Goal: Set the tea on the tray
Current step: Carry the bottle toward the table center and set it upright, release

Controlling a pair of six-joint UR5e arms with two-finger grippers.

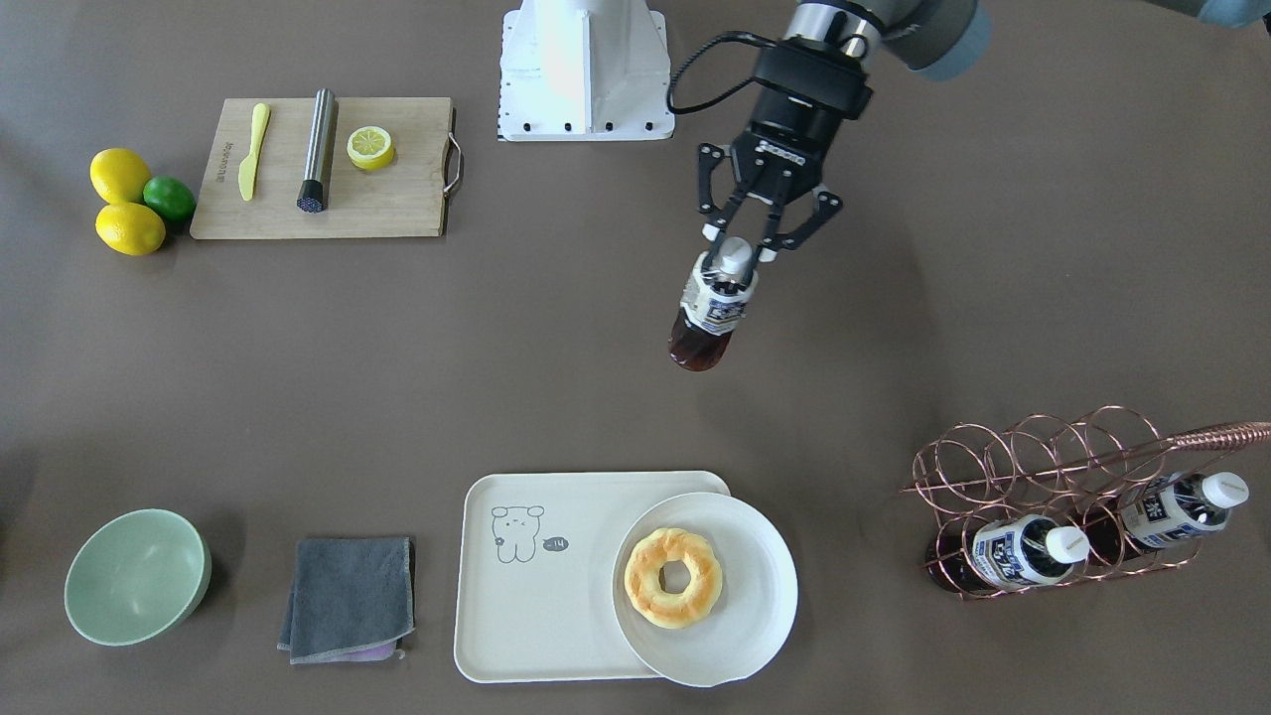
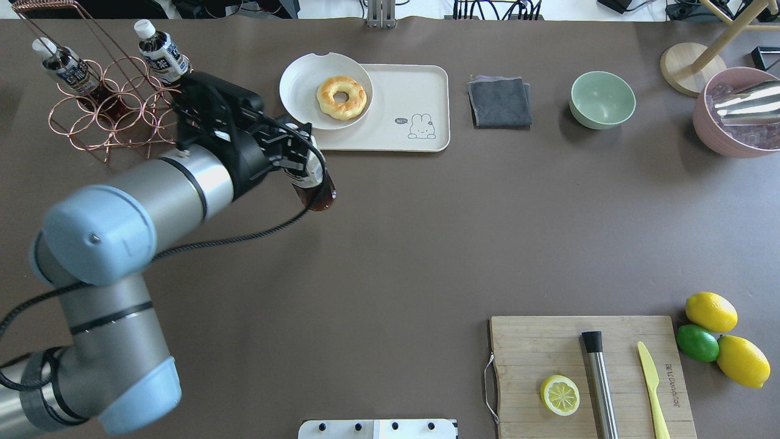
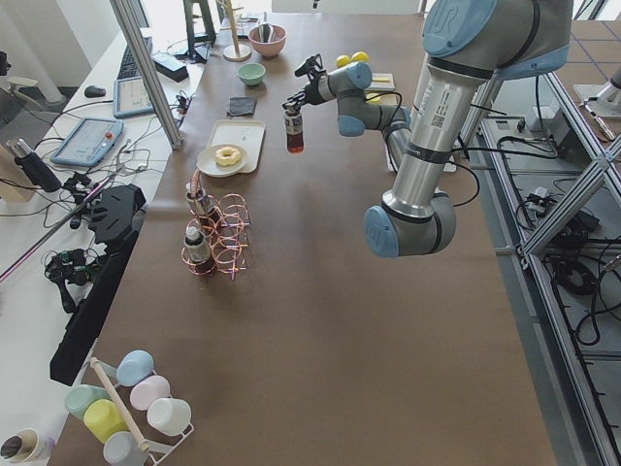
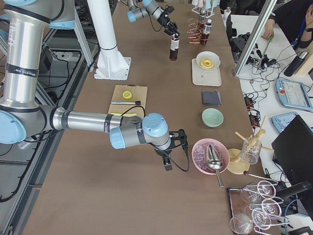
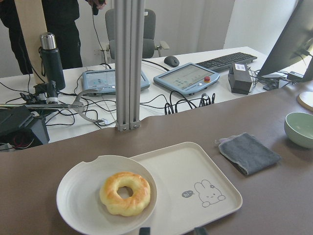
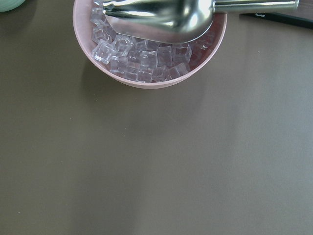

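Note:
My left gripper (image 1: 735,260) is shut on the neck of a tea bottle (image 1: 710,323) with dark liquid, a white cap and a white-and-navy label. It holds the bottle upright above the table (image 3: 293,131), short of the tray on the robot's side. The cream tray (image 1: 541,616) with a small line drawing lies at the far table edge and shows in the lower middle of the left wrist view (image 5: 195,171). A round white plate (image 1: 755,596) with a donut (image 1: 673,576) covers one end of the tray. My right gripper (image 4: 167,164) hovers beside a pink bowl; it is open.
A copper wire rack (image 1: 1053,467) holds two more tea bottles (image 1: 1023,551). A grey cloth (image 1: 348,596) and green bowl (image 1: 137,576) sit beside the tray. A wooden board (image 1: 397,199) has a knife, muddler and half lemon. Lemons and a lime (image 1: 129,199) lie nearby. The pink bowl of ice (image 6: 146,54) holds a scoop.

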